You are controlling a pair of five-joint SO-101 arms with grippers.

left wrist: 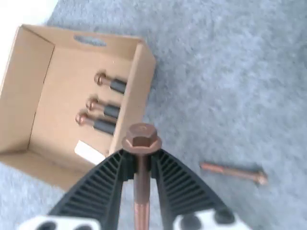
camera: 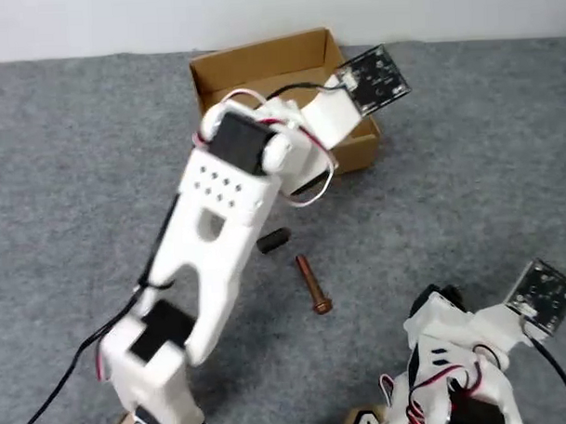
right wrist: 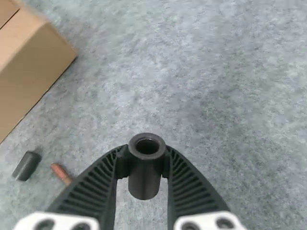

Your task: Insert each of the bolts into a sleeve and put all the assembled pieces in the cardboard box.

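My left gripper (left wrist: 140, 160) is shut on a copper bolt (left wrist: 141, 140), hex head away from the wrist, held just beside the cardboard box (left wrist: 140, 79). Three assembled bolt-and-sleeve pieces (left wrist: 101, 107) lie inside the box. My right gripper (right wrist: 146, 158) is shut on a black sleeve (right wrist: 146, 167), its open bore facing outward, above the grey carpet. A loose bolt (camera: 312, 285) and a loose black sleeve (camera: 274, 239) lie on the carpet between the arms. In the high view the left arm (camera: 218, 205) stretches toward the box (camera: 259, 64); the right arm (camera: 455, 355) sits at the near right.
Grey carpet covers the table. The loose bolt (left wrist: 232, 171) lies apart from the box. In the right wrist view the loose sleeve (right wrist: 26, 165) and the bolt's tip (right wrist: 60, 173) lie near the box corner (right wrist: 29, 62). A white label (left wrist: 88, 152) lies in the box.
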